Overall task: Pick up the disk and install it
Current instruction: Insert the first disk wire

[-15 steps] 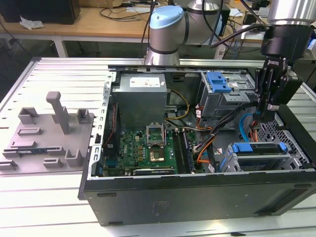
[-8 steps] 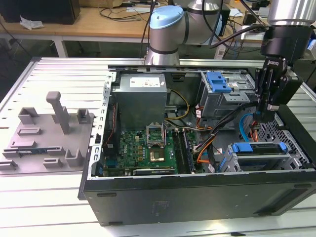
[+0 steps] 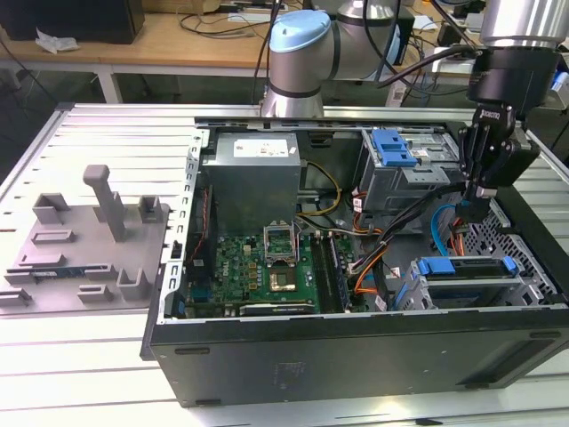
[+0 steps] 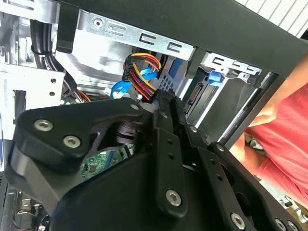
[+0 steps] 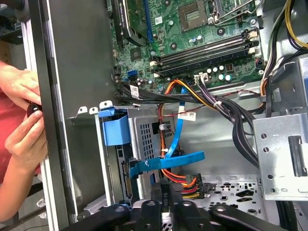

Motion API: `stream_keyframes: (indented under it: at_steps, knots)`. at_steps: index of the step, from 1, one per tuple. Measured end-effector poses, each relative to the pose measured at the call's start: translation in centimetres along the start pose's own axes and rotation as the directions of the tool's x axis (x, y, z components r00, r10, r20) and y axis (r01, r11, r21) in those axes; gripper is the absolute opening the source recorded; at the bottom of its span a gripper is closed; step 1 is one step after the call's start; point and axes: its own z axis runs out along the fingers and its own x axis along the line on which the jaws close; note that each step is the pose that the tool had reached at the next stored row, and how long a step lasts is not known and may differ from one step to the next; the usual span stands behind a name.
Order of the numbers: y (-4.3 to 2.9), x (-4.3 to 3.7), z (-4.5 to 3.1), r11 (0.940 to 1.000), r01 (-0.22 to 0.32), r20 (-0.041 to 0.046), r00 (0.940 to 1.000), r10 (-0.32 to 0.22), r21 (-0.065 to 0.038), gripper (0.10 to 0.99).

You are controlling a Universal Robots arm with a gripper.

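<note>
Hanging near one disk [image 3: 467,283] is one gripper [image 3: 472,212].

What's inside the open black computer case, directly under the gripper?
Beneath the black gripper lie a flat blue ribbon cable, a red, orange and yellow wire bundle and a perforated grey metal panel. The gripper's own body covers whatever sits directly below it.

Exterior view: the disk [image 3: 467,265] sits low in its cage [image 3: 404,292]. We cannot make out its label, and the case wall [image 3: 356,347] hides its lower part. The arm [image 3: 524,27] runs off the top edge.

Second wrist view: the gripper [image 4: 166,102] body blocks most of the motherboard [image 4: 98,161].

First wrist view: a hand [image 5: 23,139] is cut by the frame edge. We cannot identify the small dark object [image 5: 32,109] at it.
</note>
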Motion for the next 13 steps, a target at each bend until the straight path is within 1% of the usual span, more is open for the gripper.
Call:
stream_keyframes:
  at_steps: [1, 9, 11, 13]
  knots:
    - [0.0, -0.01, 0.02, 1.0, 0.0, 0.0001, 1.0, 0.0, 0.0, 0.169]
    - [-0.01, 0.04, 0.07, 1.0, 0.0, 0.0004, 1.0, 0.0, 0.0, 0.169]
    - [-0.05, 0.42, 0.1, 1.0, 0.0, 0.001, 1.0, 0.0, 0.0, 0.169]
    - [-0.12, 0.85, -0.04, 1.0, 0.0, 0.0032, 1.0, 0.0, 0.0, 0.169]
